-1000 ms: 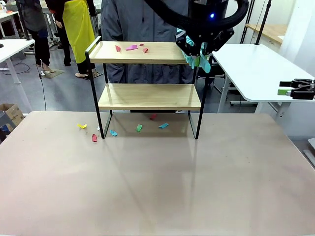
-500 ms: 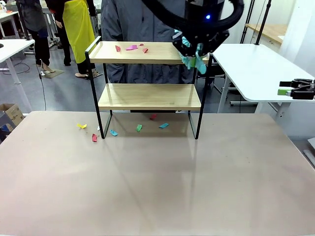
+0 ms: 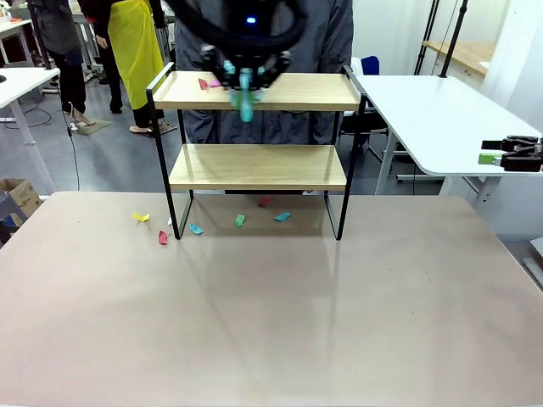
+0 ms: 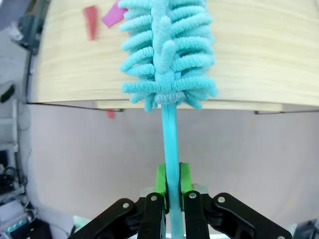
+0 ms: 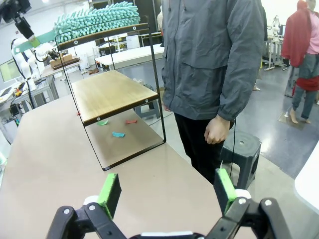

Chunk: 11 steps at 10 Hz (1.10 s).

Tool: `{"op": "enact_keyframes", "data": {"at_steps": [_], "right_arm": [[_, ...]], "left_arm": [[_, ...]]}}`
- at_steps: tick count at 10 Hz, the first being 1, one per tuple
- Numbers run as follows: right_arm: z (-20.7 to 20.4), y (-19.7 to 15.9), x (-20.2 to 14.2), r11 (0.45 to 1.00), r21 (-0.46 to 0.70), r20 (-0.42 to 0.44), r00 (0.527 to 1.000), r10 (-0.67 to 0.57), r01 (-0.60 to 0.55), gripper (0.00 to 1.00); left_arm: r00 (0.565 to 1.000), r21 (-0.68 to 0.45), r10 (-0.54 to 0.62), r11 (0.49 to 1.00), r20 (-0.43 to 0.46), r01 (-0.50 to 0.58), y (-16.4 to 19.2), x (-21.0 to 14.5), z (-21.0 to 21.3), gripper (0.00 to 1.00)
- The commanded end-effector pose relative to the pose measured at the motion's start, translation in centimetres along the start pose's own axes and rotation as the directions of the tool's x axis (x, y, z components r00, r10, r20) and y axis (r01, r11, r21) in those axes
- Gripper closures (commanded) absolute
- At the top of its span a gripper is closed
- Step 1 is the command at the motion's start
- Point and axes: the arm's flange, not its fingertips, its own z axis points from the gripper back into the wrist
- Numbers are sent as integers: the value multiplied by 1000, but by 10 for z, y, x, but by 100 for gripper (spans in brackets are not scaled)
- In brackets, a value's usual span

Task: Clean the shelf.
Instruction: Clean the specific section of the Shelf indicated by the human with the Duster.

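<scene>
Left end effector (image 4: 169,184) is clamped on the handle of a turquoise fluffy duster (image 4: 167,59). Just ahead of it, the brush head lies over the top board of the two-tier light-wood shelf in a black metal frame (image 4: 259,59), beside pink paper scraps (image 4: 112,14). Right end effector (image 5: 167,191) has its pads wide apart, with the shelf well off ahead

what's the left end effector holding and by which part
The left end effector grips a teal duster by its thin handle, just below the fluffy head.
</scene>
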Motion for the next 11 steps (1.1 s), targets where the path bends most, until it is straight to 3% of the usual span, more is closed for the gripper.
{"op": "enact_keyframes", "data": {"at_steps": [1,4,5,6,7,9,11], "right_arm": [[-1,0,3,1000,1,-2,1000,6,-6,0],[-1,0,3,1000,1,-2,1000,6,-6,0],[-1,0,3,1000,1,-2,1000,6,-6,0],[-1,0,3,1000,1,-2,1000,6,-6,0],[-1,0,3,1000,1,-2,1000,6,-6,0],[-1,0,3,1000,1,-2,1000,6,-6,0],[-1,0,3,1000,1,-2,1000,6,-6,0]], "left_arm": [[999,82,12,997,-40,-9,50,-13,-15,87],[998,307,59,950,4,-58,113,-17,-18,87],[996,265,70,961,48,-80,117,-21,-6,87],[995,103,63,992,82,-71,109,-27,8,87],[998,247,64,967,7,-64,105,-9,-13,87],[998,247,64,967,7,-64,105,-9,-13,87],[995,100,75,992,71,-82,104,-14,9,87]]}}
